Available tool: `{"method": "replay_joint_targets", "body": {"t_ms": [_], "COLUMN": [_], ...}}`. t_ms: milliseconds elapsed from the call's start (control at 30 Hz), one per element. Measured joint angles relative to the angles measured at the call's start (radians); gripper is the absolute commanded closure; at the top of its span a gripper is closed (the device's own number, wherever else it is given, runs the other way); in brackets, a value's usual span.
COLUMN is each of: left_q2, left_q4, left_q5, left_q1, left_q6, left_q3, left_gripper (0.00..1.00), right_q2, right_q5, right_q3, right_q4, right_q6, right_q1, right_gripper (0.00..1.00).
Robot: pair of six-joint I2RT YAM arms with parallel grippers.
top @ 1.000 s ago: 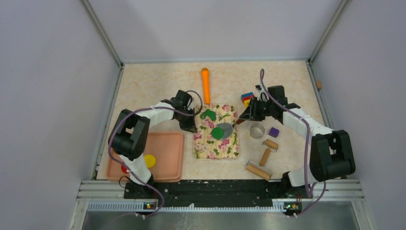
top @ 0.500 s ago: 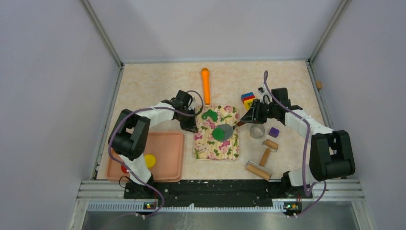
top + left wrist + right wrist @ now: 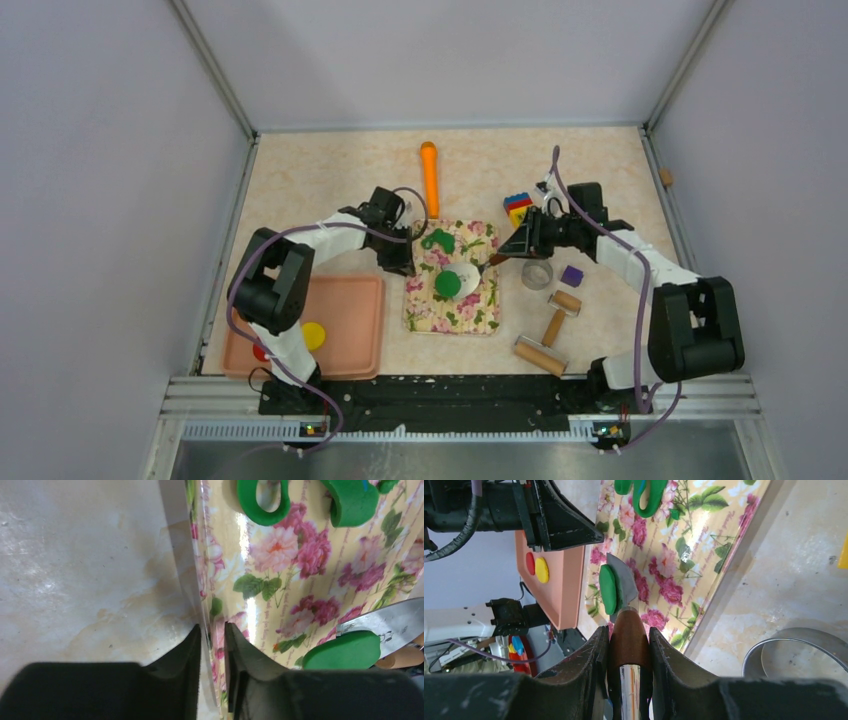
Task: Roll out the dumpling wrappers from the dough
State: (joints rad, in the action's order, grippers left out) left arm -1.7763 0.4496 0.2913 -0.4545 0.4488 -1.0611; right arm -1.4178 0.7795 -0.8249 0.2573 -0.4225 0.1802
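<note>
A neat round dark green dumpling wrapper (image 3: 447,284) (image 3: 608,589) (image 3: 342,651) leans on the metal blade of a spatula (image 3: 467,273) (image 3: 626,582) over the floral mat (image 3: 450,312) (image 3: 684,545). My right gripper (image 3: 518,245) (image 3: 628,630) is shut on the spatula's brown wooden handle. The ragged green dough (image 3: 436,240) (image 3: 262,502) (image 3: 649,497) lies at the mat's far end. My left gripper (image 3: 402,262) (image 3: 212,627) straddles the mat's left edge (image 3: 200,580), jaws a little apart. A yellow wrapper (image 3: 314,335) and a red one (image 3: 260,352) lie in the peach tray (image 3: 350,300).
An orange roller (image 3: 430,175) lies beyond the mat. Right of the mat are a metal ring cutter (image 3: 537,273) (image 3: 799,652), a purple block (image 3: 572,275), two wooden rollers (image 3: 553,325) (image 3: 540,355) and stacked coloured bricks (image 3: 516,207).
The spatula has slid the green wrapper slightly left and nearer across the mat. My left jaws have parted a little at the mat's edge.
</note>
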Motion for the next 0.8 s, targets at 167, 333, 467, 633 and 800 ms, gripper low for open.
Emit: {"method": "replay_joint_targets", "body": {"t_ms": [167,333,467,633,800], "left_q2": [0.007,0.104,0.214,0.371,0.568], "left_q4": [0.064,0.093,0.093,0.101,0.101], "left_q5": [-0.013,0.028,0.036,0.033,0.006], "left_q1": [0.006,0.112,0.24,0.403,0.564], "left_q6": [-0.055,-0.087,-0.114,-0.134,-0.13], "left_q3": [-0.09,-0.208,-0.256,-0.253,-0.169], "left_gripper": [0.58,0.55,0.54,0.53,0.51], "right_q2": [0.004,0.004,-0.003,-0.06,-0.15], "right_q5": [0.017,0.017,0.011,0.01,-0.003], "right_q3": [-0.016,-0.079,-0.169,-0.308,-0.429], "right_q4": [0.03,0.061,0.08,0.089,0.092], "right_q6": [0.002,0.01,0.018,0.029,0.047], "right_q1": [0.0,0.013,0.076,0.194,0.304], "right_gripper": [1.0,1.0,1.0,1.0,1.0]}}
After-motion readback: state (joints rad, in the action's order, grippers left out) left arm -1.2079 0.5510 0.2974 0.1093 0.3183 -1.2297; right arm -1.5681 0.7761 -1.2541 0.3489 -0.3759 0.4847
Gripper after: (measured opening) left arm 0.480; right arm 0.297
